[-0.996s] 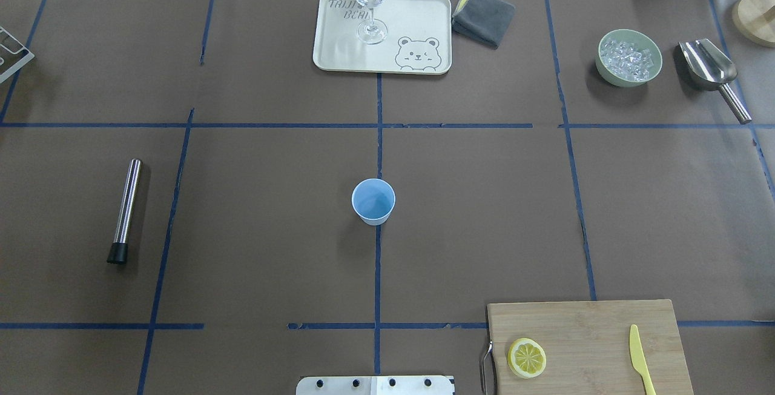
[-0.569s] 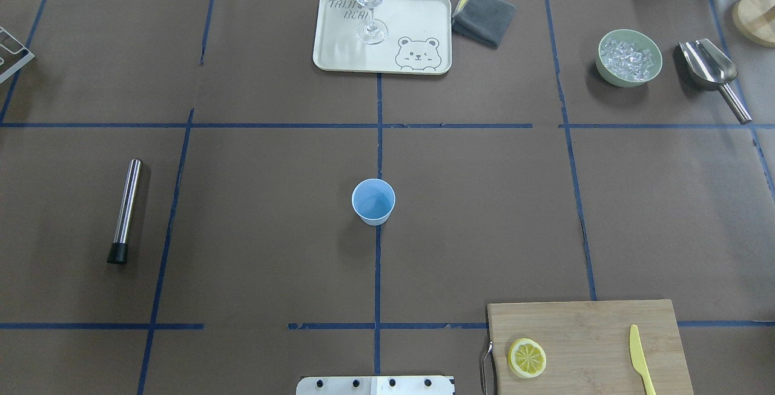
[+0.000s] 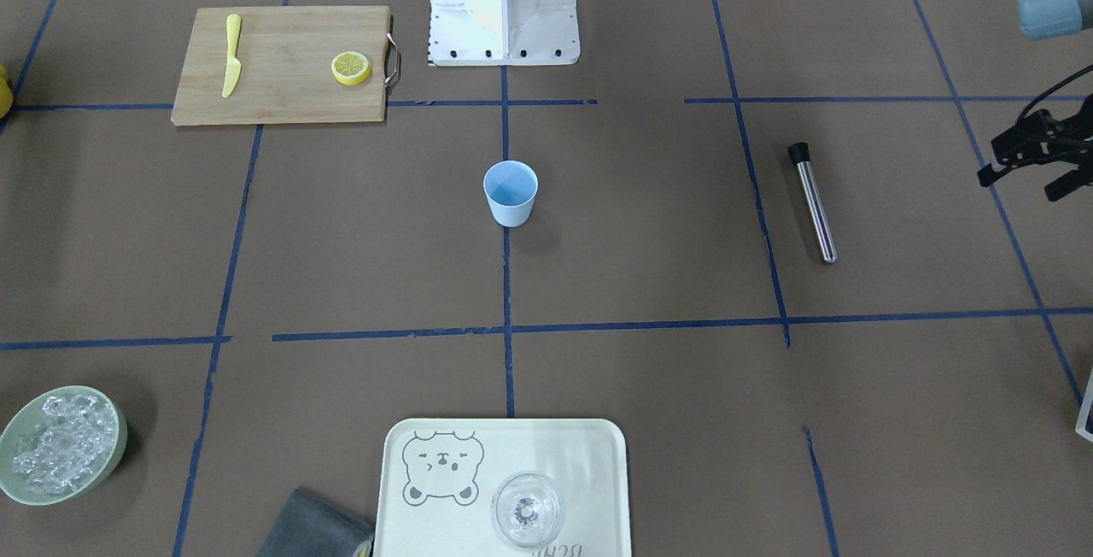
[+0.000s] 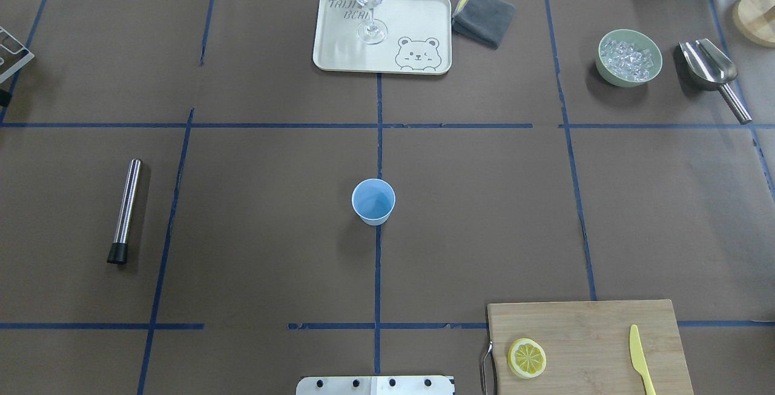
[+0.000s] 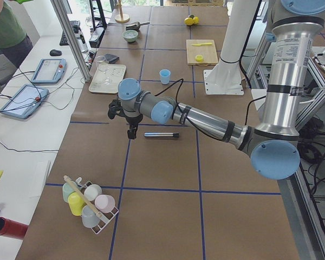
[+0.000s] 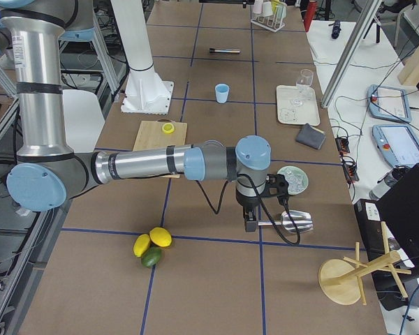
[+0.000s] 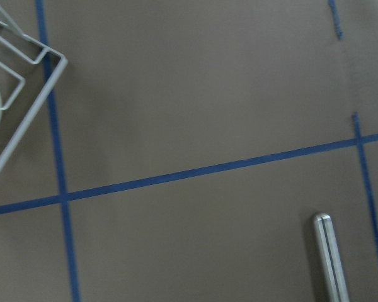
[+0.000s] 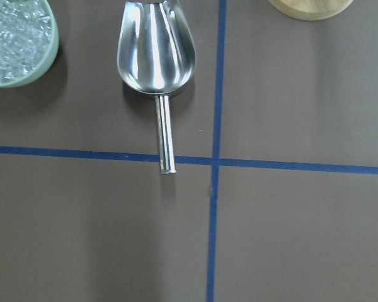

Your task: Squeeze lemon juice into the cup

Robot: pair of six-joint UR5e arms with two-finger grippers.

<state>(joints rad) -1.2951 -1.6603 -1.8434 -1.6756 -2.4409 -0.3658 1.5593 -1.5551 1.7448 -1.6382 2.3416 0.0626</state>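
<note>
In the front-facing view the lemon [image 3: 351,67] is lying cut face up on the wooden board [image 3: 282,87], near its handle end and well apart from the yellow knife [image 3: 230,53]. The cup [image 3: 511,192] is standing upright at the middle of the table [image 3: 683,266], and the left gripper [image 3: 1016,188] is hanging at the edge, fingers seemingly parted and holding nothing. The overhead view is showing neither arm reaching in, so the task looks unstarted. From the left end, the left arm [image 5: 206,122] is hovering by the steel rod [image 5: 161,134], far from both task things. From the right end, the right gripper [image 6: 249,222] is hovering over the handle of the scoop [image 6: 293,222]; it is wide open. The wrist views are showing only table, rod, scoop, ice bowl [image 8: 16,44], part of the white cup rack and the edge of the round wooden board. The lemon is looking small, round and slick, so an off-centre pinch would probably be sending it skidding off the board, and the light cup would likely be tipping if nudged. The lemon's pale face is showing clear segments inside a yellow rind.
</note>
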